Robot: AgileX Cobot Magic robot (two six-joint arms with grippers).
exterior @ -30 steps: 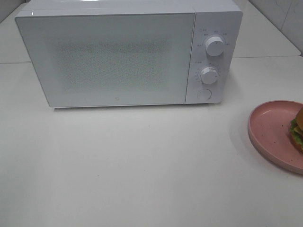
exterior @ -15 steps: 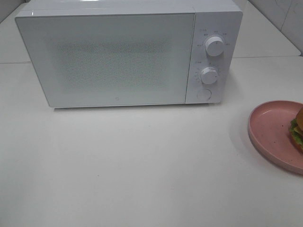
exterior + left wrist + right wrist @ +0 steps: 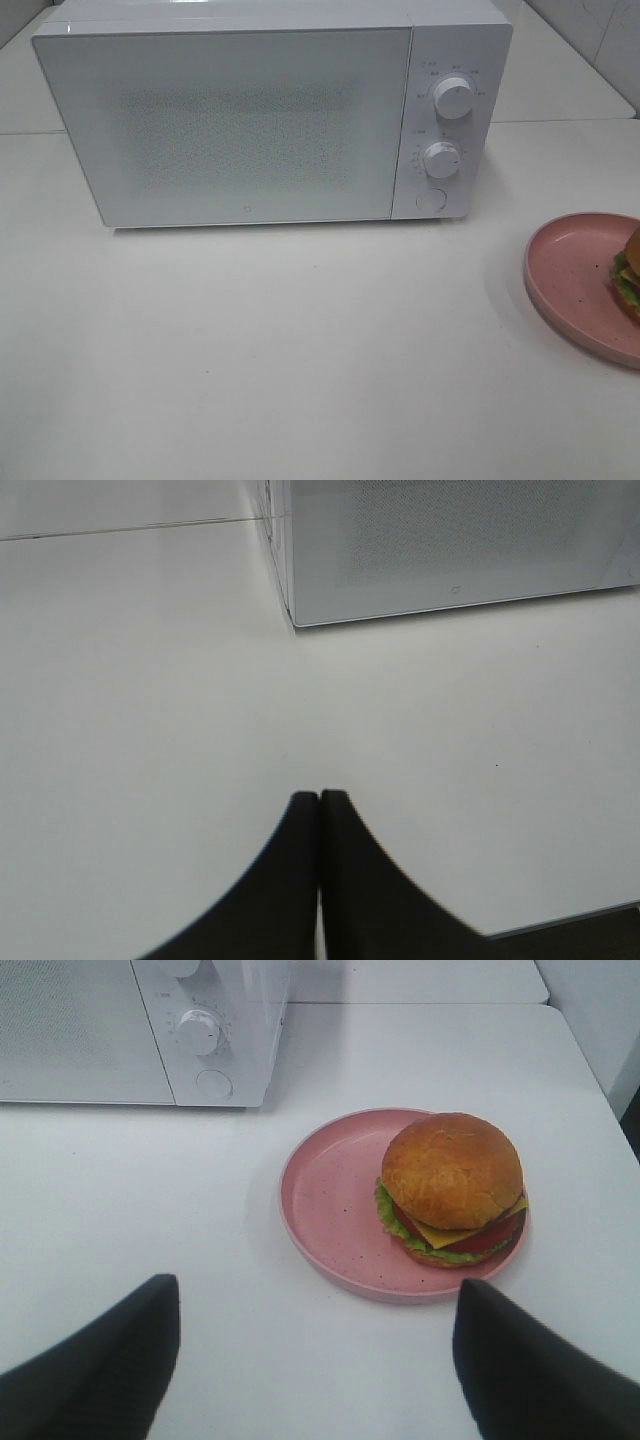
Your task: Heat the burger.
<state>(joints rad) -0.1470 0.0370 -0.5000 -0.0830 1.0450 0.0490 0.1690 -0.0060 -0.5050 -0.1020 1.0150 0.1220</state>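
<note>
Burger (image 3: pixel 452 1186) on pink plate (image 3: pixel 330 1200), untouched

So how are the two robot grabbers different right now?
The left gripper has its fingertips pressed together, while the right gripper stands wide open. The left gripper looks at bare table beside the microwave; the right gripper faces the burger on its pink plate. Both are black and hold nothing.

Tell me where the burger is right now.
The burger sits on the pink plate, toward the plate's far-right side in the high view, right of the closed microwave and cut off by the picture's edge.
</note>
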